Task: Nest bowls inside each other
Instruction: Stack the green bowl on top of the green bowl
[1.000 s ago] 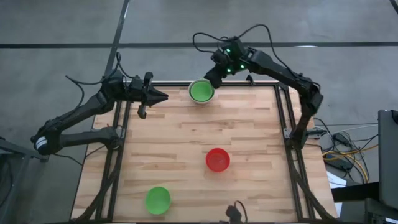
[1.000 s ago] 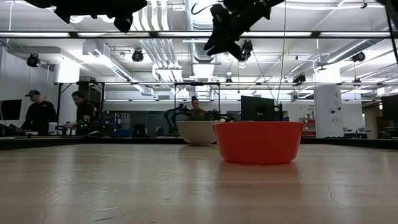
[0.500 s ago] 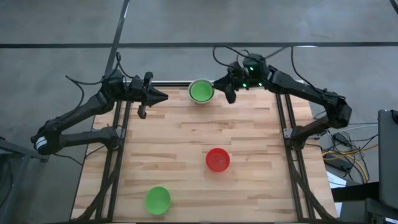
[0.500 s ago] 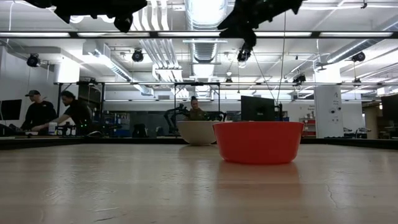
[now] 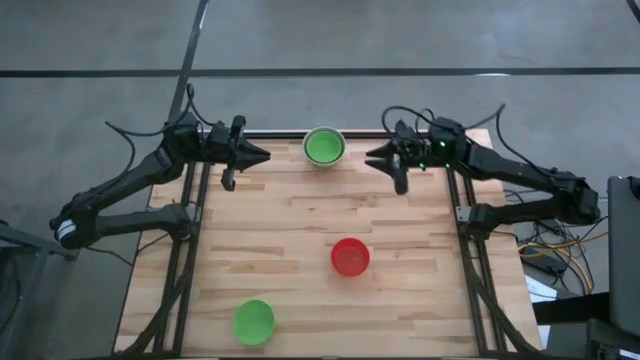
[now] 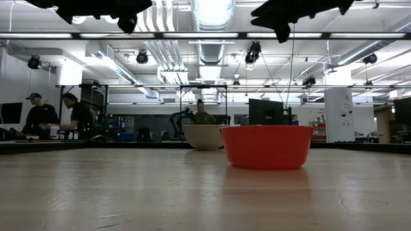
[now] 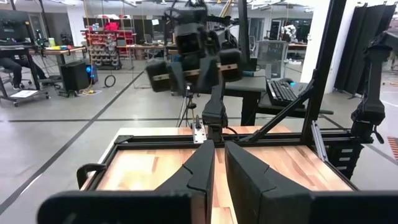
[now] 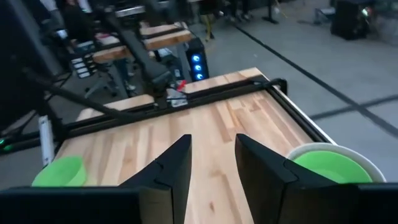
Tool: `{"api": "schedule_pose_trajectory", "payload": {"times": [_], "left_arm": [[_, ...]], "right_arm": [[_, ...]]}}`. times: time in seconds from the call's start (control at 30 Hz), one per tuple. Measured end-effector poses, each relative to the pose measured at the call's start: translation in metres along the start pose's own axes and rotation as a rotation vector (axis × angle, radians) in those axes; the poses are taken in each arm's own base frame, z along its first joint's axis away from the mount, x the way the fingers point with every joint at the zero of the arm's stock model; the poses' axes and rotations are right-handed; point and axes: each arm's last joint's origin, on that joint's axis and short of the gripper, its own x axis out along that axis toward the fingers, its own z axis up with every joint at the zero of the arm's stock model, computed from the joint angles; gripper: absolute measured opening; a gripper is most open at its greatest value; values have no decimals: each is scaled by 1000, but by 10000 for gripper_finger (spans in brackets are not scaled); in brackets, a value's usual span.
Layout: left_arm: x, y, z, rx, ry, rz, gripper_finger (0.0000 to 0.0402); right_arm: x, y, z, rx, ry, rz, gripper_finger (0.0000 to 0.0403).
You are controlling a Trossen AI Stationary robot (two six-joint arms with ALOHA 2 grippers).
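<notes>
At the far edge of the table, a green bowl (image 5: 323, 146) sits nested in a white bowl (image 6: 204, 136), which rests on its base. A red bowl (image 5: 350, 256) stands alone right of centre, and it looms large in the low view (image 6: 266, 146). Another green bowl (image 5: 254, 321) stands near the front left (image 8: 59, 171). My right gripper (image 5: 372, 156) hovers open to the right of the nested pair, pointing toward the table's left, with nothing in it (image 8: 213, 140). My left gripper (image 5: 264, 155) waits over the far left corner, empty, its fingers a narrow slit apart (image 7: 219, 144).
Black frame rails (image 5: 457, 200) run along the table's edges. Bare wood (image 5: 300, 215) lies between the bowls. In the room beyond the far edge, people (image 6: 42, 115) stand at benches.
My right gripper has drawn away from beside the nested bowls toward the table's right edge, rising a little and levelling out as its arm folded back. The bowls have stayed where they were.
</notes>
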Motion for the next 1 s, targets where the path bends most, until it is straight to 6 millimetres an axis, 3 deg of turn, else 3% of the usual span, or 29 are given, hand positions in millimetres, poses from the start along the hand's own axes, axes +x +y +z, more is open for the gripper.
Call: {"api": "schedule_pose_trajectory", "payload": {"times": [0.47,0.77,1.0], "left_arm": [[0,0,0,0,0,0,44],[0,0,0,0,0,0,44],[0,0,0,0,0,0,44]], "right_arm": [[-41,28,-49,-79,-82,133,121],[-62,37,-51,-155,-173,182,121],[-62,37,-55,-132,-150,227,121]]}}
